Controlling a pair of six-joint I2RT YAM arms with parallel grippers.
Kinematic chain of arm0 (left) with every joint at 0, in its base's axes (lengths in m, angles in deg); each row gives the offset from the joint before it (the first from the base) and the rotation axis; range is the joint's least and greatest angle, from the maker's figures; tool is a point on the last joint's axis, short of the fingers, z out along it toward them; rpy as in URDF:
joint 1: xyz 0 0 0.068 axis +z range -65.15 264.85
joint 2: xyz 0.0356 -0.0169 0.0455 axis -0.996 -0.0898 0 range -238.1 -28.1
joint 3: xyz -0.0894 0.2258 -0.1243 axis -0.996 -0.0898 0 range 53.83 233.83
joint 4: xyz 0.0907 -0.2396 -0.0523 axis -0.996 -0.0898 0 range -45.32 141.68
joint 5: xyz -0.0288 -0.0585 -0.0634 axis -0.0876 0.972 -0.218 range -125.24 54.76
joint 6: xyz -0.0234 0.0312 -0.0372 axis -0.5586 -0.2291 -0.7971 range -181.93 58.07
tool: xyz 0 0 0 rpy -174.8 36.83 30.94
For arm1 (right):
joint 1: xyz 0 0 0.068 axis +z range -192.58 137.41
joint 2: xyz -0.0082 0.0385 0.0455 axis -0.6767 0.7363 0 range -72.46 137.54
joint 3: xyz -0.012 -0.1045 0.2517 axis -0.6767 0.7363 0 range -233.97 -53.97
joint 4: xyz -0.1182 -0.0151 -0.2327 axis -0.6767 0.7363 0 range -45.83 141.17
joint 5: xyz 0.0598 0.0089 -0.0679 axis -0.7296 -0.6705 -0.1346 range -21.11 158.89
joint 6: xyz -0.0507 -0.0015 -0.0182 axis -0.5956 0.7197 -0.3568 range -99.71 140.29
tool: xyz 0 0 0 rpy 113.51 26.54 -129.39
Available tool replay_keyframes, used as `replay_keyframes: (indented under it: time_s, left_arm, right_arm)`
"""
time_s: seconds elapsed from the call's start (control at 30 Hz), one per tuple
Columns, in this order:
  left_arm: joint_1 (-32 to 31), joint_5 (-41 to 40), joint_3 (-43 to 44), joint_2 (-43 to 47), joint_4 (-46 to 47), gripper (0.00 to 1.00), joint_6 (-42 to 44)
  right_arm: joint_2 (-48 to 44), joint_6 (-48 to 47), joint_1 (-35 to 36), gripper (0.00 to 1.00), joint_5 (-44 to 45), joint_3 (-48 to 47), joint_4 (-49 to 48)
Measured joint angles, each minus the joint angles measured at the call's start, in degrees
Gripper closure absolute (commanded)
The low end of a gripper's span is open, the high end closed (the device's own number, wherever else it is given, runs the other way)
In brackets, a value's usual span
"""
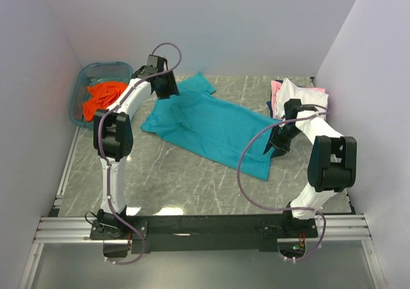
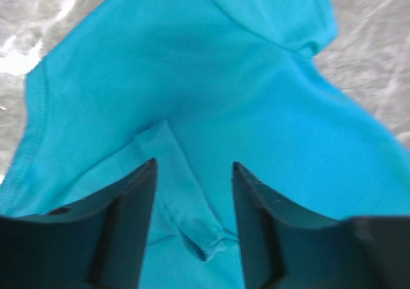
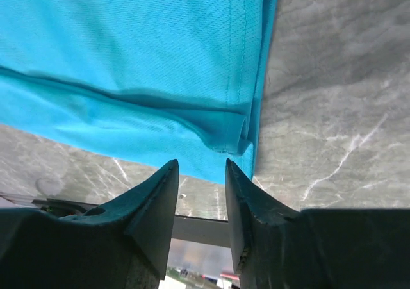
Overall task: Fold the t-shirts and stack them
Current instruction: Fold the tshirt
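A teal t-shirt (image 1: 214,125) lies spread across the middle of the marble table. My left gripper (image 1: 168,89) hovers over its upper left part, open and empty; the left wrist view shows a raised fold of teal fabric (image 2: 186,199) between the fingers. My right gripper (image 1: 277,145) is open and empty just off the shirt's hem at the right; the hem corner (image 3: 237,132) lies just beyond the fingertips. An orange t-shirt (image 1: 102,97) sits in the blue tub. White (image 1: 301,100), pink (image 1: 277,86) and dark blue (image 1: 270,106) shirts lie piled at the right.
The translucent blue plastic tub (image 1: 78,100) stands at the back left against the wall. White walls close in on both sides and the back. A metal rail (image 1: 205,228) runs along the near edge with the arm bases.
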Motion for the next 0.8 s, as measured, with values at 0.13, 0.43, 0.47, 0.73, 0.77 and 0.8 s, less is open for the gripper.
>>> replay_keyframes:
  time_s: [0.13,0.43,0.47,0.73,0.77,0.8]
  left_arm:
    - [0.5,1.3,-5.6,3.3,3.1,0.41,-2.4]
    - [5.1,1.2,-25.1,14.4,5.9,0.41,-4.0]
    - [5.7,1.1,-26.9,15.2,6.0,0.41,-4.0]
    - [6.8,0.1,-33.0,16.4,5.9,0.42,-3.9]
    - [6.8,0.0,-33.6,16.6,5.8,0.42,-3.8]
    - [6.8,-0.2,-34.1,16.9,5.8,0.42,-3.8]
  right_arm:
    - [-2.6,0.0,-0.1,0.57,0.2,-0.3,0.7]
    - [-10.3,-0.9,0.2,0.57,-1.0,6.6,0.2]
    - [-10.7,-0.8,0.2,0.57,-1.1,8.2,0.2]
    - [-11.7,-0.4,0.8,0.57,-1.1,17.6,-0.2]
    - [-11.8,-0.3,0.9,0.57,-1.0,17.9,-0.5]
    - [-11.9,-0.3,0.9,0.57,-1.0,18.2,-0.8]
